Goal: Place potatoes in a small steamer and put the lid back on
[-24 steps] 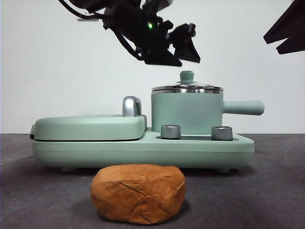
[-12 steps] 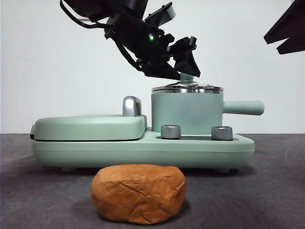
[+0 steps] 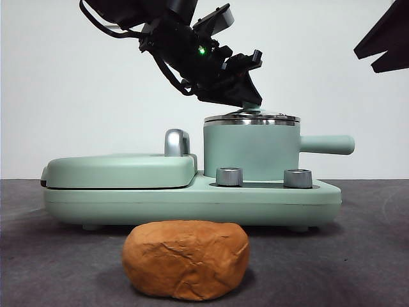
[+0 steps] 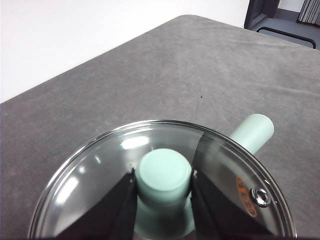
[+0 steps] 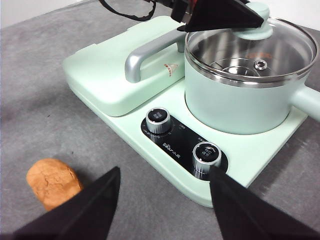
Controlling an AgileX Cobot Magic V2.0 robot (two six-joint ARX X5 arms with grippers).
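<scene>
The potato, an orange-brown wrinkled lump, lies on the grey table in front of the appliance; the right wrist view also shows the potato. The mint-green small steamer stands on the appliance base with the glass lid on it. My left gripper reaches down from the upper left, and its jaws press both sides of the lid's knob. My right gripper hangs open and empty over the table in front of the appliance, showing as a black tip at the top right.
The flat mint-green griddle with a steel handle sits left of the steamer on the same base. Two steel dials face front. The steamer's side handle sticks out to the right.
My left gripper has come down from above onto the lid's knob and its jaws have closed in on it. The lid, steamer and potato have not moved.
</scene>
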